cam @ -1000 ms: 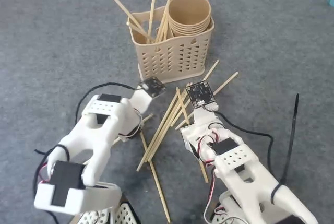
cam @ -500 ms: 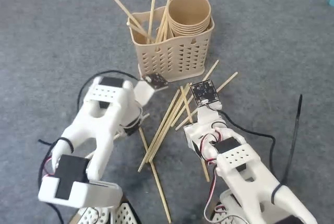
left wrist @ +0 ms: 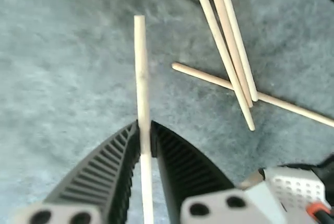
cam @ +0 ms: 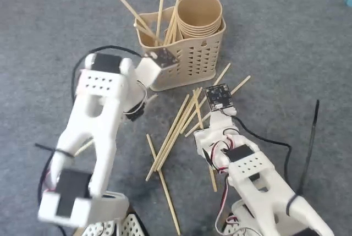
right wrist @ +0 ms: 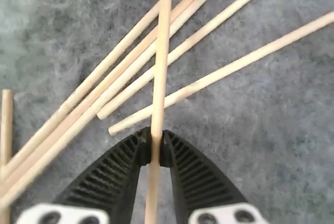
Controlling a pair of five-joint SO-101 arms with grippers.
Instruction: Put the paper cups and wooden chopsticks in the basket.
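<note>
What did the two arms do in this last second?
The left gripper, shut on a chopstick, rose almost straight up. The right gripper, shut on its own chopstick, only edged slightly sideways. The basket, paper cups and loose chopsticks stayed put.

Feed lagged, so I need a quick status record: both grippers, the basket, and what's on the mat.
left gripper: shut on left-held chopstick
right gripper: shut on right-held chopstick
basket: upright, holds stacked paper cups and standing chopsticks
loose chopsticks: several lying on the grey mat in front of the basket
</note>
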